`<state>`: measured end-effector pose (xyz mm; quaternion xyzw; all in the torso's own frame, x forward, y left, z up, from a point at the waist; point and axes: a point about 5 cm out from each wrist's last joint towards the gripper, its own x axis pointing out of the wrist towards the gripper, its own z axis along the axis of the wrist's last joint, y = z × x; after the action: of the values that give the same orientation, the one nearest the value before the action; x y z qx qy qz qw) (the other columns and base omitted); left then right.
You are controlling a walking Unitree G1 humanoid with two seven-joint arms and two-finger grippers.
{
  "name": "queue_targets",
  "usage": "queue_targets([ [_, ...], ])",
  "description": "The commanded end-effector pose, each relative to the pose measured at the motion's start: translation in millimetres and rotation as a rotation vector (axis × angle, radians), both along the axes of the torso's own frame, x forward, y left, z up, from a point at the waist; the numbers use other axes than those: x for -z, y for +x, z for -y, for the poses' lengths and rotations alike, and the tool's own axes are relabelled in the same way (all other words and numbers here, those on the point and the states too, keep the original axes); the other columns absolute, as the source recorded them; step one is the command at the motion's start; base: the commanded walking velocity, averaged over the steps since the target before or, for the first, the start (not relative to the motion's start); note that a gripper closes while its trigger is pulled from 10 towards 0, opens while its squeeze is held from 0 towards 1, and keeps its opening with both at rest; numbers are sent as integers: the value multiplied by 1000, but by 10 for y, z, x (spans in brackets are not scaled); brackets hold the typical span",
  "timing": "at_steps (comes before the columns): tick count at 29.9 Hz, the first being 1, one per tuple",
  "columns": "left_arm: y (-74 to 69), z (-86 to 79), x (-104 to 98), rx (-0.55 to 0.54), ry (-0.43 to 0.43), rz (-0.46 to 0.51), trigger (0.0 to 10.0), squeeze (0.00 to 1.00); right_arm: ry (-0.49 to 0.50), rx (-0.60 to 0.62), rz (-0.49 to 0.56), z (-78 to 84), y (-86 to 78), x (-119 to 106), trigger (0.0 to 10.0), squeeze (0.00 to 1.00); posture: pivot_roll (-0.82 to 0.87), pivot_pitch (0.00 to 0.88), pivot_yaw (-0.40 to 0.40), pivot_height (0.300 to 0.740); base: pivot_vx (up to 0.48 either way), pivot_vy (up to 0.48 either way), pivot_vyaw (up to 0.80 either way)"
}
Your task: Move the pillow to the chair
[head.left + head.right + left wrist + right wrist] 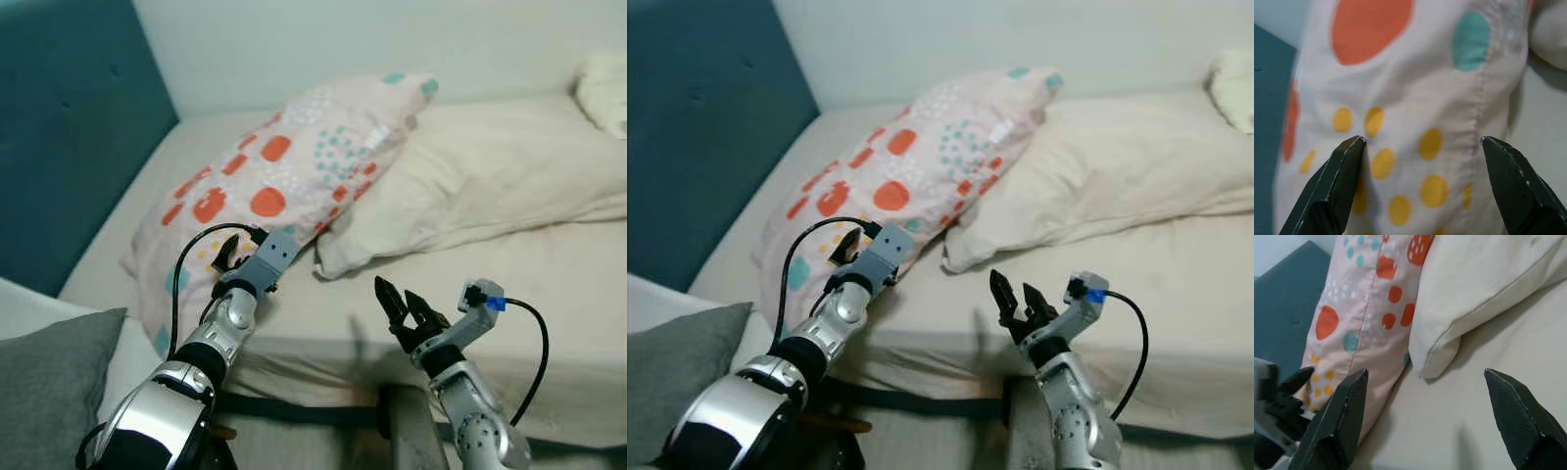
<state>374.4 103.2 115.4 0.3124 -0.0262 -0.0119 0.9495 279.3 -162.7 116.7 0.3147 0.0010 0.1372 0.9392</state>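
The task had barely begun: the spotted pillow (284, 186) lay on the bed (549, 274), ungrabbed. The left gripper (1420, 161) hovered at its near corner, fingers spread; the right gripper (404, 305) waited alongside, fingers apart.

Head stereo views are looking down over the bed (549, 284); both wrist cameras are facing the patterned pillow (1415, 98), the left one far closer.
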Motion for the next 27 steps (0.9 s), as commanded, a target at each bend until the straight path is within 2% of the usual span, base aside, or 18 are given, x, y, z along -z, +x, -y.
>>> queue_targets([
  [1, -13, -97, 32, -25, 34, 9, 10000, 0, 27, -37, 2, -105, -57, -80, 10000, 0, -239, 246, 146, 420, 0, 0, 0],
  [5, 10, -205, -23, -26, 113, 49, 10000, 0, 39, -55, 24, -170, -133, -287, 10000, 0, -217, 335, 137, 420, 0, 0, 0],
  [8, 40, -280, -89, -40, 153, 82, 10000, 0, 48, -65, 26, -196, -181, -385, 10000, 0, -210, 360, 136, 420, 0, 0, 0],
  [13, 106, -432, -245, -81, 226, 139, 10000, 0, 53, -77, 22, -231, -253, -465, 10000, 0, -214, 383, 134, 420, 0, 0, 0],
  [15, 159, -599, -365, -134, 289, 160, 10000, 0, 56, -83, 23, -251, -292, -533, 10000, 0, -227, 387, 139, 420, 0, 0, 0],
  [19, 167, -669, -382, -156, 318, 154, 10000, 0, 60, -79, 22, -249, -303, -562, 10000, 0, -232, 384, 144, 420, 0, 0, 0],
  [20, 173, -807, -385, -186, 399, 124, 0, 0, 62, -71, 32, -231, -305, -610, 10000, 0, -239, 378, 150, 420, 0, 0, 0],
  [22, 170, -868, -372, -198, 424, 99, 0, 0, 64, -68, 37, -224, -302, -627, 10000, 0, -238, 374, 152, 420, 0, 0, 0],
  [23, 158, -949, -346, -208, 453, 66, 0, 0, 63, -64, 37, -213, -291, -642, 10000, 0, -239, 360, 156, 420, 0, 0, 0],
  [27, 141, -1020, -308, -210, 465, 28, 0, 0, 54, -56, 30, -196, -279, -636, 10000, 0, -238, 344, 158, 420, 0, 0, 0],
])
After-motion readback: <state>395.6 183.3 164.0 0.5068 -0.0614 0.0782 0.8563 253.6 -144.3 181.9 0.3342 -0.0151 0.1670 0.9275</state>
